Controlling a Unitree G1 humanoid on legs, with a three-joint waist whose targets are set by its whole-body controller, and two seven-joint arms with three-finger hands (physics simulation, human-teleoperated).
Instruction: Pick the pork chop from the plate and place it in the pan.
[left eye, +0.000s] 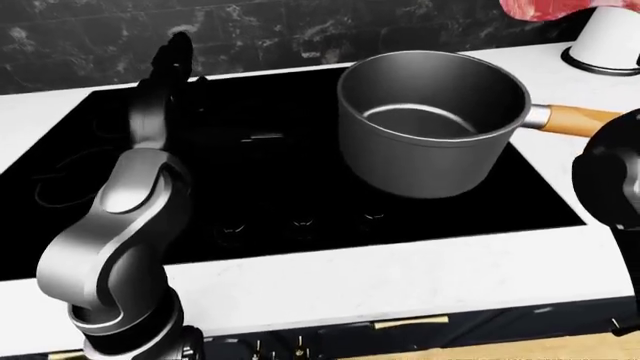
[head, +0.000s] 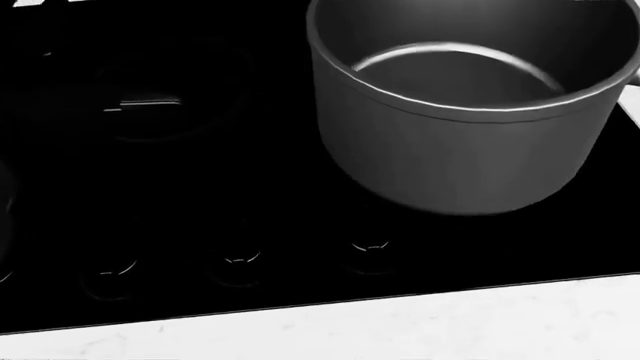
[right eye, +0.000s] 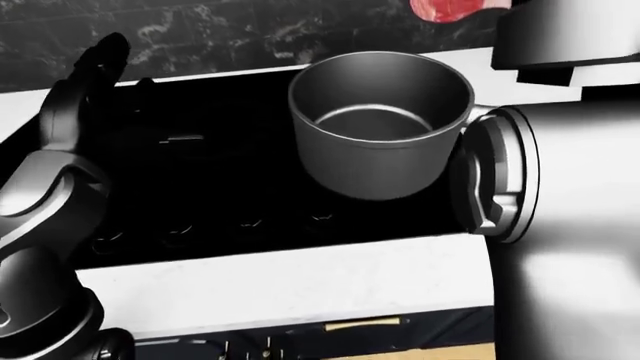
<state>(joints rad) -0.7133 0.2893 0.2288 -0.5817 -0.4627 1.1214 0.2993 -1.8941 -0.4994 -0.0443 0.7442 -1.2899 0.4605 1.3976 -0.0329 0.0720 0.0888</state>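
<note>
The grey pan with a wooden handle stands empty on the right part of the black stove. The pink pork chop hangs in the air at the top right, up and to the right of the pan, and is cut off by the view's top edge. It also shows in the right-eye view beside the end of my right arm; the fingers are out of the picture. My left hand is raised over the stove's left side, open and empty. No plate shows.
A white cylinder on a dark base stands on the white counter at the top right. A dark marble wall runs along the top. My right arm fills the right of the right-eye view. Stove controls lie near the counter edge.
</note>
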